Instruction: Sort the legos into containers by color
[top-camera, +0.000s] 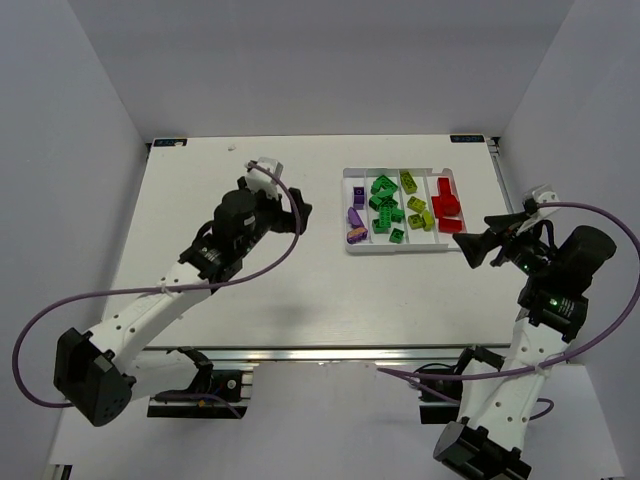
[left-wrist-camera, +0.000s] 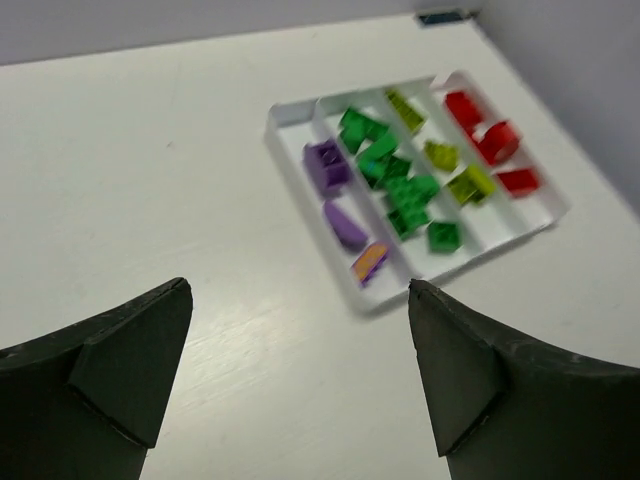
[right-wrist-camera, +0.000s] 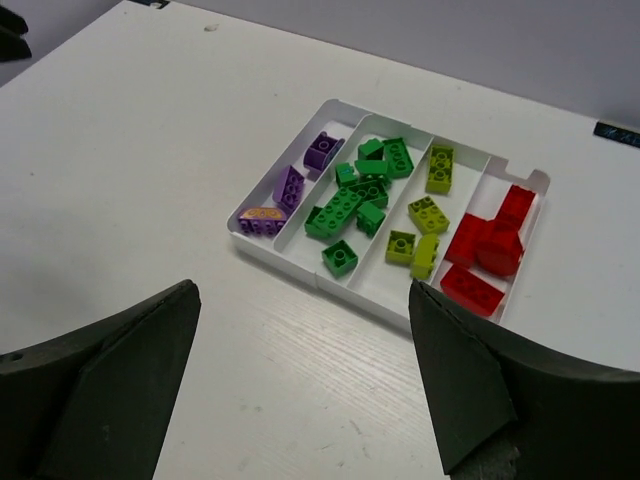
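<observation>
White tabletop (top-camera: 250, 290) was the largest thing we logged. What stood over it? (Ana)

Two grippers. We had the left gripper (left-wrist-camera: 300, 290) at nine o'clock of the tray (top-camera: 410, 251), well apart from it, and the right gripper (right-wrist-camera: 302, 290) near its four o'clock corner. Each had its fingers spread wide with nothing between them. (Ben)

And the tray itself? (Ana)

We placed it at about two o'clock from the table's middle, with four long compartments (right-wrist-camera: 505, 178) side by side and the legos (right-wrist-camera: 350, 200) inside them. Reading from nine to three o'clock in the top view, we noted purple bricks (top-camera: 355, 218), green bricks (top-camera: 385, 205), yellow-green bricks (top-camera: 418, 212) and red bricks (top-camera: 447, 205). We found no colour in a wrong lane and no brick outside the tray in any view, so we judged the sort finished or nearly so. (Ben)

If one had needed moving, how would we have taken it? (Ana)

We reckoned them light, stiff, slick-sided and unlikely to break. We would have pinched across two flat side walls, not the studs. The green ones lay crowded and touching, leaving little room for a finger. Our main worry was the purple piece with a tan face (right-wrist-camera: 262, 217) at the six o'clock end of its lane. It looked rounded, so we guessed it might squirt out of a pinch. (Ben)
</observation>
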